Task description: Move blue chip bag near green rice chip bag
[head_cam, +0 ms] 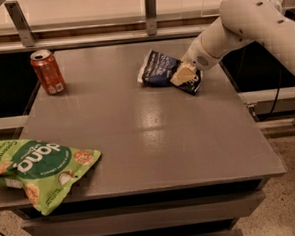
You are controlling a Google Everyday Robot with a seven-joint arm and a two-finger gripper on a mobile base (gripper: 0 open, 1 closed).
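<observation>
Grey table (153, 134) stands on speckled floor (292, 153), metal rail (82, 41) behind.

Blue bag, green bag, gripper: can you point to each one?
blue bag (158, 69), camera view, on its dark middle.
green bag (40, 164), camera view, on its white lettering.
gripper (183, 75), camera view, on its tan tip at the blue bag's right end.

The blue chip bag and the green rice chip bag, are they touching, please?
Apart. The camera view shows bare table between the blue chip bag, where the gripper sits, and the green rice chip bag at front left.
</observation>
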